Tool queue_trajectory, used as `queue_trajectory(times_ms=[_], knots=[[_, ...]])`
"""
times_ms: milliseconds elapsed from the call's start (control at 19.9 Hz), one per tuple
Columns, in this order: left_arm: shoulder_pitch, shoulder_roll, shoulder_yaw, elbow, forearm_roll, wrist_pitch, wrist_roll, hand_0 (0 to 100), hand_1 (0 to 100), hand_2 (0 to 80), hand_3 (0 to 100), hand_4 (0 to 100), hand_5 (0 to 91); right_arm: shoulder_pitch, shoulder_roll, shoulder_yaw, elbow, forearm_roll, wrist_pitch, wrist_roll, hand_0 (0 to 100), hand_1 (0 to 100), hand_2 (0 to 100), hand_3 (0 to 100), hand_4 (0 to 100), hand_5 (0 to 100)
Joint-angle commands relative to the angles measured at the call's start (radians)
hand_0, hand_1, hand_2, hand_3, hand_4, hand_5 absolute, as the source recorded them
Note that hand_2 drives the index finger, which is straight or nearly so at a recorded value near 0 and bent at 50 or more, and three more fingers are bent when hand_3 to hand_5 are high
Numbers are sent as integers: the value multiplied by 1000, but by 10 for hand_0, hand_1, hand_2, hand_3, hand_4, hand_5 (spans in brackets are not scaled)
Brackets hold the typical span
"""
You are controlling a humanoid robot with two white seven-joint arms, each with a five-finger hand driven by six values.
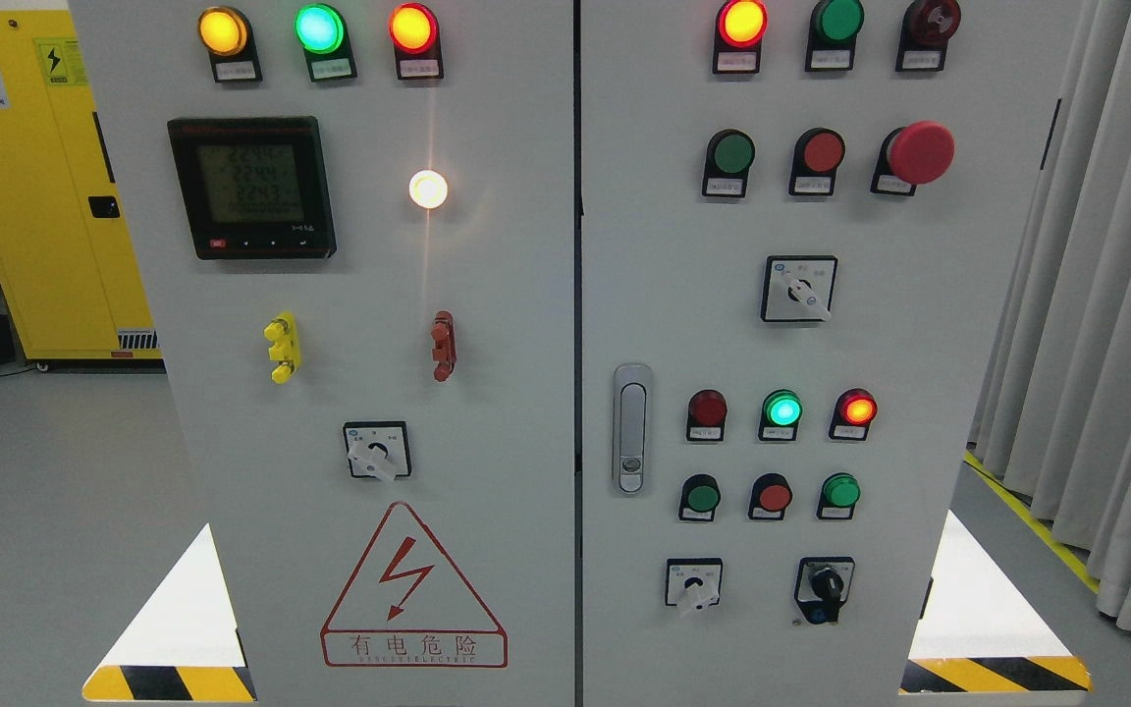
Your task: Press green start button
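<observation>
neither robot hand shows in the head view, so how open either is cannot be told, nor which is nearer. several green buttons [728,153] sit on the right door [919,393]: one at about 1 o'clock from picture centre, two [700,497] lower around 4 o'clock. which one is start is unclear; labels are too small to read.

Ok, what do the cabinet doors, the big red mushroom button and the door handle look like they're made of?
Cabinet doors: probably painted sheet metal, a flat, matte light-grey surface with a thin seam between panels.
Red mushroom button: likely moulded plastic, evenly coloured with a soft sheen.
Door handle: looks like metal, silvery grey with a brighter edge; plated plastic can't be ruled out.
</observation>
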Motion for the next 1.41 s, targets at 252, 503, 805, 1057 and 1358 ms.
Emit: queue_trajectory(times_ms=[252, 503, 805, 1057, 1358], knots=[[6, -4, 0, -28, 2, 3, 1, 120, 556, 0, 0, 0, 0, 139, 11, -2, -554, 294, -31, 9, 161, 386, 0, 0, 0, 0], [6, -17, 2, -28, 0, 4, 1, 120, 556, 0, 0, 0, 0, 227, 33, 12, -831, 440, -259, -11, 193, 415, 0, 60, 0, 0], [6, -64, 2, -28, 0, 3, 1, 120, 556, 0, 0, 0, 0, 331, 31, 15, -1220, 613, -343, -57, 209, 465, 0, 192, 138, 0], [6, -79, 2, -28, 0, 3, 1, 120, 556, 0, 0, 0, 0, 370, 28, 0, -1489, 711, -385, -60, 203, 519, 0, 321, 309, 112], [6, -102, 0, -28, 0, 3, 1, 120, 556, 0, 0, 0, 0, 342, 19, -49, -1724, 796, -399, -51, 205, 564, 0, 424, 406, 197]])
